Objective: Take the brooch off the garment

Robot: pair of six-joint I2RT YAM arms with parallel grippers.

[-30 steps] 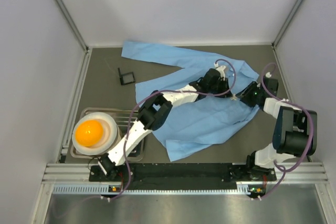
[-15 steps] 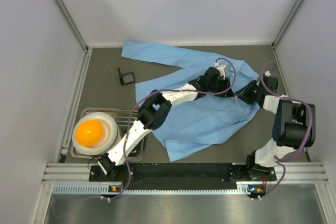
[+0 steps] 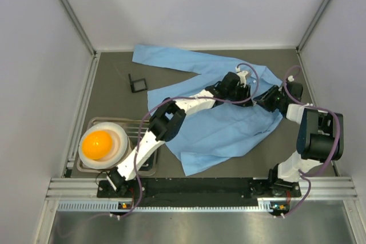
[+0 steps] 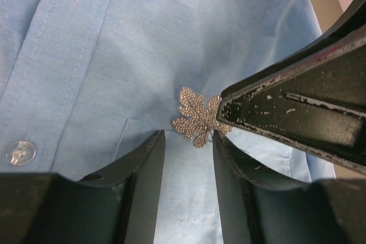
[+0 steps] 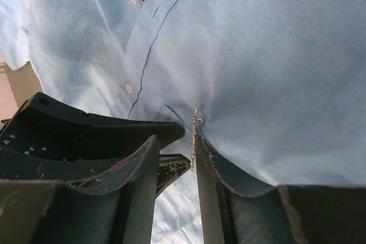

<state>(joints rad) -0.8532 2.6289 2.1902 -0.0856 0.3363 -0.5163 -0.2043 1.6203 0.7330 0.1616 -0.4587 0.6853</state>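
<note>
Both arms stretch forward over the light blue button-up shirt (image 4: pixel 114 55). The left gripper (image 4: pixel 187 138) and right gripper (image 5: pixel 176 142) meet at the silvery leaf-shaped brooch (image 4: pixel 194 119), jaws narrowly parted.

Plainly a robotics lab test cell, judging by the bare white panel walls (image 3: pixel 189 4) framed in aluminium struts (image 3: pixel 70 10), the dark grey tabletop (image 3: pixel 114 98), and the cabled left arm (image 3: pixel 140 152) and right arm (image 3: pixel 317 141) bolted to a slotted metal rail (image 3: pixel 200 188) at the near edge.

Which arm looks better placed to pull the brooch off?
Probably right: the right gripper is open and straddles the brooch edge-on, ready to pinch. The left gripper lies right at it too.
</note>
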